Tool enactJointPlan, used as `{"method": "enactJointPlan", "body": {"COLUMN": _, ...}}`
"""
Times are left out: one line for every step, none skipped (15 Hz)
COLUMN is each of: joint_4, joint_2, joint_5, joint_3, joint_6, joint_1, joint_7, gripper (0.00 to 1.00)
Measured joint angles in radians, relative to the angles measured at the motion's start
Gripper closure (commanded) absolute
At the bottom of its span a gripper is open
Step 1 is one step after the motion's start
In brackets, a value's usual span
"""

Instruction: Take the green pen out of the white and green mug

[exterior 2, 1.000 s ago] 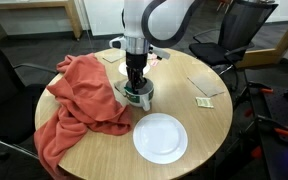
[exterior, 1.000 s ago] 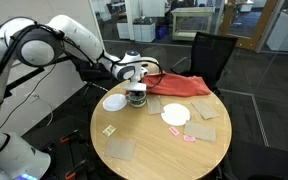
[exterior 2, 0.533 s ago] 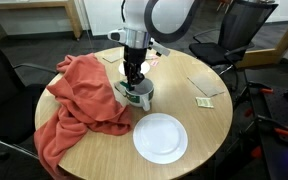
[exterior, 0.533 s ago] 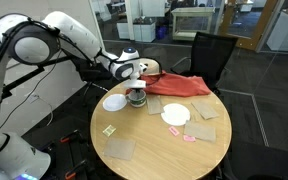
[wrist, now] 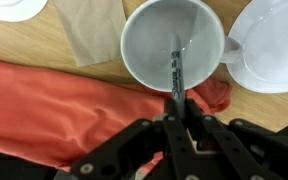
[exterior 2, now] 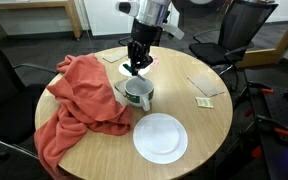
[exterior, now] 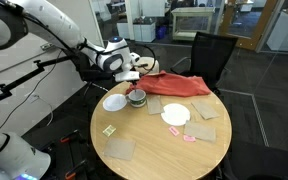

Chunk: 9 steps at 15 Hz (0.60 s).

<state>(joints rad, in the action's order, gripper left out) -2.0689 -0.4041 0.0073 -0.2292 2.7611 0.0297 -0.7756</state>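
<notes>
The white and green mug (exterior 2: 137, 95) stands near the middle of the round table, next to the red cloth; it also shows in an exterior view (exterior: 136, 97). In the wrist view the mug (wrist: 149, 45) lies straight below me, open side up. My gripper (exterior 2: 136, 64) hangs above the mug and is shut on the upper end of the green pen (wrist: 175, 72). The pen points down toward the mug's opening. In the exterior views its lower tip (exterior 2: 134, 73) is above the rim. The gripper also shows in an exterior view (exterior: 131, 76) and in the wrist view (wrist: 177, 110).
A red cloth (exterior 2: 79, 95) covers one side of the table. A white plate (exterior 2: 160, 136) lies beside the mug. A flat white disc (exterior: 174, 115) and tan squares (exterior: 120, 149) lie on the wood. Black chairs (exterior: 212, 55) stand around the table.
My gripper has risen from inside the mug to well above it, taking the pen up with it. The mug stays in place.
</notes>
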Motion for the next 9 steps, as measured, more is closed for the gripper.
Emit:
{"method": "enactJointPlan", "body": {"joint_4": -0.032, "joint_2": 0.035, "joint_5": 0.000, "joint_3": 0.000, "joint_6": 0.017, "joint_1": 0.000, "joint_7": 0.000, "gripper": 0.96}}
{"method": "enactJointPlan", "body": {"joint_4": -0.064, "joint_2": 0.070, "joint_5": 0.000, "joint_3": -0.002, "joint_6": 0.032, "joint_1": 0.000, "joint_7": 0.000, "gripper": 0.96}}
{"method": "enactJointPlan", "body": {"joint_4": -0.096, "joint_2": 0.104, "joint_5": 0.002, "joint_3": -0.003, "joint_6": 0.044, "joint_1": 0.000, "joint_7": 0.000, "gripper": 0.96}}
{"method": "enactJointPlan", "body": {"joint_4": -0.129, "joint_2": 0.138, "joint_5": 0.004, "joint_3": -0.006, "joint_6": 0.057, "joint_1": 0.000, "joint_7": 0.000, "gripper": 0.96}}
{"method": "enactJointPlan", "body": {"joint_4": -0.161, "joint_2": 0.171, "joint_5": 0.012, "joint_3": -0.008, "joint_6": 0.068, "joint_1": 0.000, "joint_7": 0.000, "gripper": 0.96}}
{"method": "enactJointPlan", "body": {"joint_4": -0.193, "joint_2": 0.205, "joint_5": 0.023, "joint_3": -0.011, "joint_6": 0.075, "joint_1": 0.000, "joint_7": 0.000, "gripper": 0.96}}
{"method": "enactJointPlan", "body": {"joint_4": -0.223, "joint_2": 0.237, "joint_5": 0.040, "joint_3": -0.012, "joint_6": 0.080, "joint_1": 0.000, "joint_7": 0.000, "gripper": 0.96}}
{"method": "enactJointPlan", "body": {"joint_4": -0.252, "joint_2": 0.268, "joint_5": 0.066, "joint_3": -0.015, "joint_6": 0.081, "joint_1": 0.000, "joint_7": 0.000, "gripper": 0.96}}
{"method": "enactJointPlan", "body": {"joint_4": -0.280, "joint_2": 0.297, "joint_5": 0.096, "joint_3": -0.017, "joint_6": 0.081, "joint_1": 0.000, "joint_7": 0.000, "gripper": 0.96}}
